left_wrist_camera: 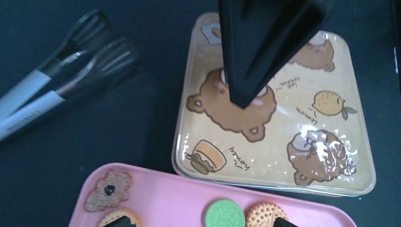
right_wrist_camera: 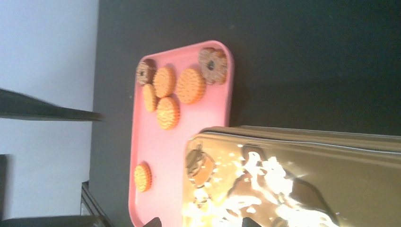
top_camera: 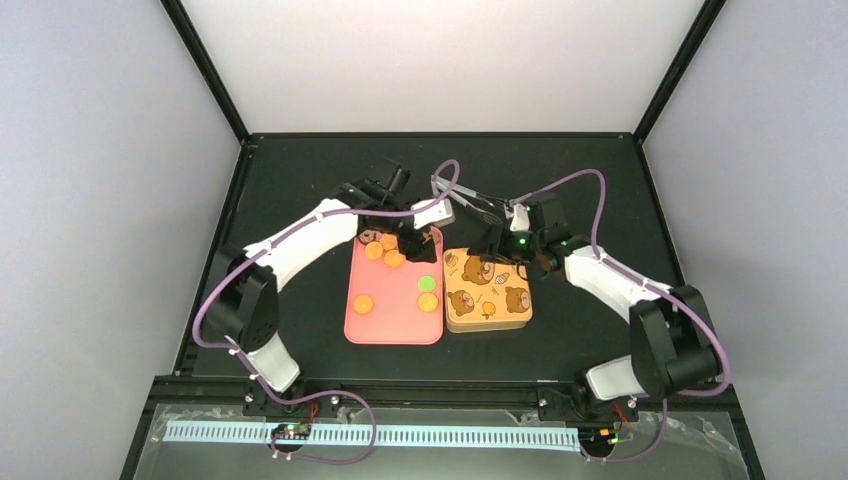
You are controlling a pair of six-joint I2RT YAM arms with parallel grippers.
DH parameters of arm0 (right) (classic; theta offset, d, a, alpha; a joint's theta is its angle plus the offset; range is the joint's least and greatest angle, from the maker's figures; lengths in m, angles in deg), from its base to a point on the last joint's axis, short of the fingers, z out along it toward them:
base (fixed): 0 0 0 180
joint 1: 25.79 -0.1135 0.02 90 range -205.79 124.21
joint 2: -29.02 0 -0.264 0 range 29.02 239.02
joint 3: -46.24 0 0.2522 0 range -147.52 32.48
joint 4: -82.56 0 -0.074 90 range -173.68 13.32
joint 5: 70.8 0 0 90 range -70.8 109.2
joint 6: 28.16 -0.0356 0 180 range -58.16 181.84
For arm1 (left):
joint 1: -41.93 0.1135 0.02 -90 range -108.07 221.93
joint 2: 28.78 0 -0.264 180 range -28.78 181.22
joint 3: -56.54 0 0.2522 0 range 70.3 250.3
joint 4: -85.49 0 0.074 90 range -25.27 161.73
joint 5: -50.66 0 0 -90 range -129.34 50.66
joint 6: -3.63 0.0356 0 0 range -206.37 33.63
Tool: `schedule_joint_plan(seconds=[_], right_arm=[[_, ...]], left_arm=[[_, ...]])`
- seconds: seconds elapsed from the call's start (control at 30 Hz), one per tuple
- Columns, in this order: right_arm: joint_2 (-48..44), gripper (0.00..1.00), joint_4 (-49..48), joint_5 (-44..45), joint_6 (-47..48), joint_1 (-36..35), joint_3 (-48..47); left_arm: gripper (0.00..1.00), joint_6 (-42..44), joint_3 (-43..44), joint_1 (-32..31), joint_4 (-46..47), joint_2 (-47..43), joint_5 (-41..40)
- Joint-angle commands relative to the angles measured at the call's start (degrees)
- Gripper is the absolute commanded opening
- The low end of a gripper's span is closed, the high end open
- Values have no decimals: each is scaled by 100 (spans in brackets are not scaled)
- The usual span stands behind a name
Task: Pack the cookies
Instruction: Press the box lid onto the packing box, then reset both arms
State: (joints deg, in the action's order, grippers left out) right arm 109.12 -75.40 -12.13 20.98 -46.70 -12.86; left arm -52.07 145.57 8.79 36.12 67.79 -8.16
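- Top view: shows a black table with a pink tray at its middle and a bear-printed tin just beside it on the right.
- Shows the cookies on the tray: several bunched at the far end, mostly orange, one orange at the left edge, one green and one orange at the right edge.
- Places the left gripper over the far bunch, the right gripper over the tin's far edge, and metal tongs on the table beyond both.
- Left wrist view: looks down on the tray edge, with a brown flower-shaped cookie, a green cookie and two orange ones cut off by the frame.
- Shows the left gripper only as two dark tips at the bottom edge, wide apart, gripping nothing.
- Shows the right gripper as a black wedge pointing down at a bear's face on the tin; cannot tell whether touching.
- Right wrist view: looks along the shiny tin towards the tray, with six cookies grouped at one end and a single orange one apart.
- Shows the right gripper tips at the bottom edge, parted, with nothing between them.
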Motion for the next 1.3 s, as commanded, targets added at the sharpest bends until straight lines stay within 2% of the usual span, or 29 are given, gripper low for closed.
schedule_joint_plan(seconds=[0.0, 0.2, 0.53, 0.6, 0.63, 0.67, 0.7, 0.77, 0.8, 0.87, 1.0, 1.1, 1.17, 1.27], right_arm=[[483, 44, -370, 83, -111, -38, 220], [969, 41, -377, 496, 81, -299, 237], [522, 43, -117, 911, 134, -563, -157], [220, 52, 194, 1068, 293, -564, -425], [84, 59, 391, 1202, 403, -564, -666], [-51, 64, 603, 1336, 522, -564, -843], [-169, 71, 763, 1461, 638, -564, -1008], [-363, 84, 1033, 1692, 837, -564, -1270], [-450, 96, 1129, 1821, 929, -559, -1361], [-643, 100, 1292, 2132, 1078, -559, -1483], [-1098, 100, 1605, 3097, 1404, -546, -1601], [-1520, 100, 1604, 4568, 1611, -510, -1425], [-1868, 100, 1203, 5582, 1893, -441, -981], [-2429, 100, 151, 6820, 2556, -363, 128]], left_arm=[[79, -222, 354, 191, -349, -280, 340], [79, -179, 305, 703, -546, -475, 388], [79, -100, 112, 1607, -813, -818, 472], [82, -172, 52, 1840, -808, -947, 477], [86, -219, -5, 1964, -743, -1025, 485], [95, -321, -88, 2115, -639, -1110, 492], [98, -407, -166, 2264, -503, -1211, 513], [99, -601, -351, 2545, -182, -1403, 536], [99, -719, -433, 2660, -34, -1492, 514], [99, -1008, -617, 2917, 325, -1656, 418], [99, -1544, -1047, 3412, 1163, -1836, 210], [99, -2042, -1631, 3869, 2141, -1892, 200], [99, -2422, -2074, 4010, 2873, -1829, -164], [99, -2620, -2402, 4025, 3370, -1581, -527]])
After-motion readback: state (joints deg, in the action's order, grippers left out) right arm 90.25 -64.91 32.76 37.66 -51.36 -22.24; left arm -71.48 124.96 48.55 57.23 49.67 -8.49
